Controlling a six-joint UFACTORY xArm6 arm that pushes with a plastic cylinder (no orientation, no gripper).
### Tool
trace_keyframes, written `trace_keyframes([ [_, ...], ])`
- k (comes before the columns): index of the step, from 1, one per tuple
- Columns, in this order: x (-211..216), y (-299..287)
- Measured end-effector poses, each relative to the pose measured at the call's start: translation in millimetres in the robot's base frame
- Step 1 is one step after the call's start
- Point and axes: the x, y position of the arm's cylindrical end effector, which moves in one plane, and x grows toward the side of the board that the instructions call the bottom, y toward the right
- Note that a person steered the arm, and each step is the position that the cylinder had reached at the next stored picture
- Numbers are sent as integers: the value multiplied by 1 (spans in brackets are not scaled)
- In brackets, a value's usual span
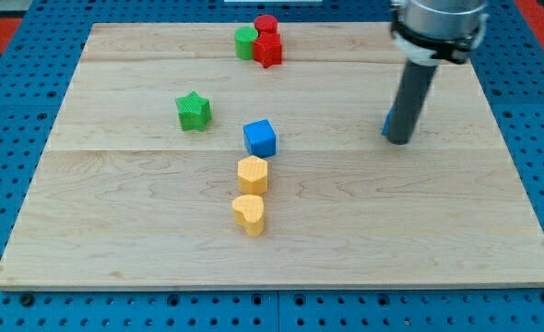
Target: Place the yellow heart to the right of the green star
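Observation:
The yellow heart (pixel 249 213) lies below the board's middle. The green star (pixel 194 111) sits up and to the left of it. A yellow hexagonal block (pixel 253 173) is just above the heart, and a blue cube (pixel 260 137) is above that. My tip (pixel 399 140) rests on the board at the right, far from the heart and the star. A blue block (pixel 385 124) shows only as a sliver behind the rod's left side.
At the view's top a green round block (pixel 245 42), a red round block (pixel 266 25) and a red star-like block (pixel 267 50) stand clustered together. The wooden board (pixel 438 231) lies on a blue pegboard (pixel 5 120).

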Motion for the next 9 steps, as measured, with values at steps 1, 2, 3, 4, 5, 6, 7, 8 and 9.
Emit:
trace_keyframes([
  [1, 12, -9],
  [2, 69, -49],
  [3, 96, -96],
  [4, 102, -155],
  [5, 128, -187],
  [6, 158, -188],
  [7, 156, -221],
  [8, 126, -238],
  [9, 85, -238],
])
